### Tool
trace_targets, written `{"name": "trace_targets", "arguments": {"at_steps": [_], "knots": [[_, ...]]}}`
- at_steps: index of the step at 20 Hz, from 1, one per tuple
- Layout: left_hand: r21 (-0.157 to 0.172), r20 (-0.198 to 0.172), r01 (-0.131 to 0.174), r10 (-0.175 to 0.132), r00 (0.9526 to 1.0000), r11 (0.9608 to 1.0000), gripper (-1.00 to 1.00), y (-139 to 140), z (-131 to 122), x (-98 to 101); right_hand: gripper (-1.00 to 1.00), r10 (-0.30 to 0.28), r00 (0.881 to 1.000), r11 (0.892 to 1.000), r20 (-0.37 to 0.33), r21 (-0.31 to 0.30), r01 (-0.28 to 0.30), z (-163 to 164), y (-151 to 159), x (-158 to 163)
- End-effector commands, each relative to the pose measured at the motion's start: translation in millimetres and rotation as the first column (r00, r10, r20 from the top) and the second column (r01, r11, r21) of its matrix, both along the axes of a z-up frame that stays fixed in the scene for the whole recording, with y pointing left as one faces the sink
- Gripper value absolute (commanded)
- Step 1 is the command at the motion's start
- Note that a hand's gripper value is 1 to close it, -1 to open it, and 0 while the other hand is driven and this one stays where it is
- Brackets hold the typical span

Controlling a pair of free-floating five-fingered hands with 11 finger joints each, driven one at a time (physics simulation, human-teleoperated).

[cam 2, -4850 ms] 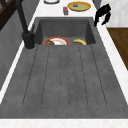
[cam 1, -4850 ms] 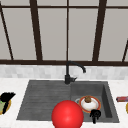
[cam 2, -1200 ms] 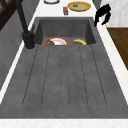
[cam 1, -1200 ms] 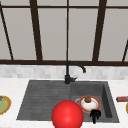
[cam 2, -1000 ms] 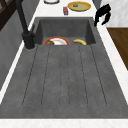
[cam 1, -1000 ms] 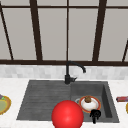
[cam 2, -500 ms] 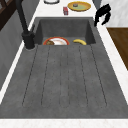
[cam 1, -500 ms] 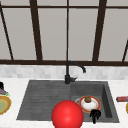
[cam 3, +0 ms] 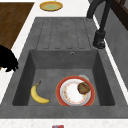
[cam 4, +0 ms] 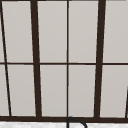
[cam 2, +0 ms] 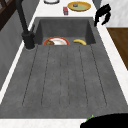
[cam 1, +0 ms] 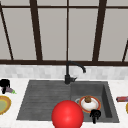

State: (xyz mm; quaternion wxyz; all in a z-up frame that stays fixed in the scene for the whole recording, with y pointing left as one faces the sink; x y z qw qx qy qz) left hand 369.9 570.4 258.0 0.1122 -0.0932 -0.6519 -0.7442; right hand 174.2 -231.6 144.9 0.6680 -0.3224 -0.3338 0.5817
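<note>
My left hand (cam 1: 4, 83) is over the left counter near the back wall, right at a small purple thing with a green tip (cam 1: 10, 90); whether it grips that thing I cannot tell. This hand's dark bulk (cam 2: 107, 121) also fills the bottom edge of the left side view, with a green tip (cam 2: 91, 116) beside it. My right hand (cam 1: 95, 115) hangs above the sink's front rim with relaxed fingers pointing down and holds nothing. It appears too in the left side view (cam 2: 102, 15) and the right side view (cam 3: 7, 60). In the basin lie a red-rimmed plate (cam 3: 67, 96) bearing a brown lump (cam 3: 83, 87) and a banana (cam 3: 38, 95).
A black faucet (cam 1: 68, 75) stands behind the sink (cam 1: 107, 100). The ribbed draining board (cam 2: 65, 75) takes up the sink's left half. A yellow plate (cam 1: 2, 105) sits on the left counter, a red packet (cam 1: 122, 99) on the right one. A big red ball (cam 1: 67, 115) shows at the sink's front.
My left hand has gone from above the yellow plate toward the back of the counter, up to the purple thing; in the last second it moved clearly right, toward the sink. The right hand stayed put.
</note>
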Motion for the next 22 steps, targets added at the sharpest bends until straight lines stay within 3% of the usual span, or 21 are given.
{"name": "trace_targets", "arguments": {"at_steps": [1, 4, 7, 15, 20, 22], "knots": [[0.028, 0.006, -0.009, 0.009, 0.9999, 0.9996, 1.0, -27, 0, -1.7, 0.0, 0.0, 1.0, 1.0, 0.0, 0.0, 0.0, 0, 0, 0], [0.005, 0.039, -0.031, 0.031, 0.9988, 0.9995, 1.0, -47, 6, -3.5, 0.0, 0.0, 1.0, 1.0, 0.0, 0.0, 0.0, 0, 0, 0], [0.023, 0.024, -0.012, 0.012, 0.9997, 0.9997, 1.0, -71, 4, -7.1, 0.0, 0.0, 1.0, 1.0, 0.0, 0.0, 0.0, 0, 0, 0], [0.035, 0.01, -0.008, 0.007, 0.9999, 0.9994, 1.0, -132, 2, -19.0, 0.0, 0.0, 1.0, 1.0, 0.0, 0.0, 0.0, 0, 0, 0], [0.012, 0.028, -0.015, 0.015, 0.9995, 0.9998, 1.0, -171, 19, -23.1, 0.0, 0.0, 1.0, 1.0, 0.0, 0.0, 0.0, 0, 0, 0], [0.003, 0.015, -0.018, 0.018, 0.9997, 0.9998, 1.0, -185, 29, -22.1, 0.0, 0.0, 1.0, 1.0, 0.0, 0.0, 0.0, 0, 0, 0]]}}
